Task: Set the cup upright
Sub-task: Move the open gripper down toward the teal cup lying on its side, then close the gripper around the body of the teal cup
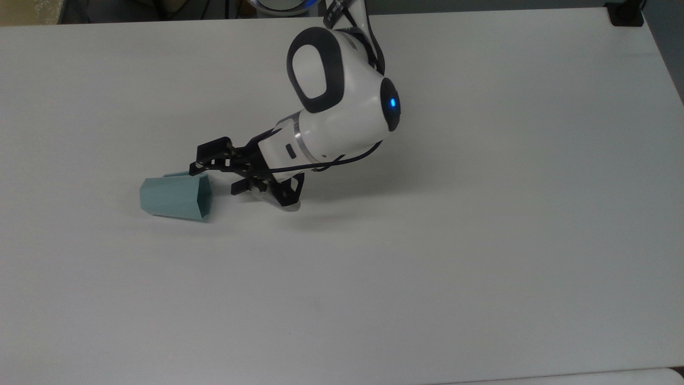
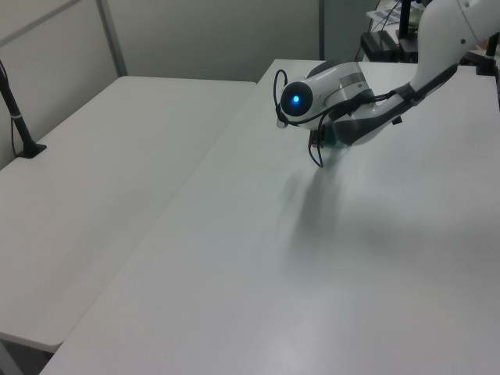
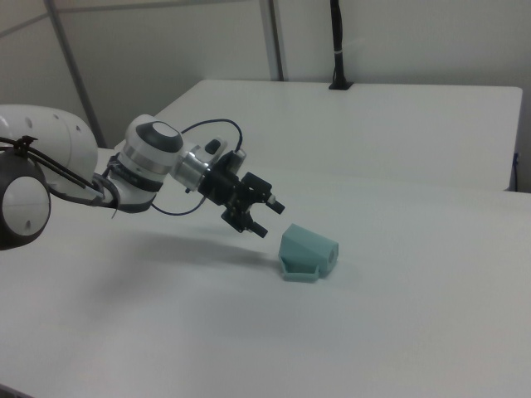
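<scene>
One cup [image 1: 175,198] on its side, open hand [image 1: 214,177] beside rim.

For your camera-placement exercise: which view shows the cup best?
The right view: the cup lies on its side, unobstructed, handle flat on the table. The top view shows its faceted side clearly too. In the left view the arm hides most of it.

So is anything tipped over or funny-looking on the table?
Yes, the cup is tipped over. It lies on its side on the table, open end towards the top view's right, facing the open gripper hovering beside it. Nothing has spilled or looks broken.
</scene>
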Controlling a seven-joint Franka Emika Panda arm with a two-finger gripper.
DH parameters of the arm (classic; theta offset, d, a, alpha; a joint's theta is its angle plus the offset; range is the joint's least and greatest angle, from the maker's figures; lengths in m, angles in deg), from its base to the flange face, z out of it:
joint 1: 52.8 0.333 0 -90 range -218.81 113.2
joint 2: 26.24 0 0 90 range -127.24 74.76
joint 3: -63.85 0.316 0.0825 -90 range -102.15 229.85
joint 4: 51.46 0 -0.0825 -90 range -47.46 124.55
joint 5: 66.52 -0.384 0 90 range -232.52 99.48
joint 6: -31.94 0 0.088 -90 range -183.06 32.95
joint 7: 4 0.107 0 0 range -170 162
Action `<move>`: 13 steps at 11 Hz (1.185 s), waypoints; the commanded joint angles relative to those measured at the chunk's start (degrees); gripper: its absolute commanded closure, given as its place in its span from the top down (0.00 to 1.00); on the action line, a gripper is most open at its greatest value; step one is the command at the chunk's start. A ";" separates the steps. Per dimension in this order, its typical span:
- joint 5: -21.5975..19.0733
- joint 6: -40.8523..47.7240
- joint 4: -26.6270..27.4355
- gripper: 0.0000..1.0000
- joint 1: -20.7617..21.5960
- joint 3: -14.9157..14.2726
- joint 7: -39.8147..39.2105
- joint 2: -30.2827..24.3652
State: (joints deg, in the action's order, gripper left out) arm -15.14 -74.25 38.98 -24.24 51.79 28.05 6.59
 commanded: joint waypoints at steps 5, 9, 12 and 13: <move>3.12 -3.05 -1.58 0.79 -3.42 -0.07 1.44 2.32; 3.56 -3.05 -1.41 0.68 -4.13 -0.51 1.44 2.32; 4.26 -3.05 -0.53 0.62 -4.39 -0.51 1.53 2.32; 4.61 -3.05 -0.09 0.51 -4.22 -0.43 1.62 2.75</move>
State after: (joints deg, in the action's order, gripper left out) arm -12.18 -76.62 38.52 -28.65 51.53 28.67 8.60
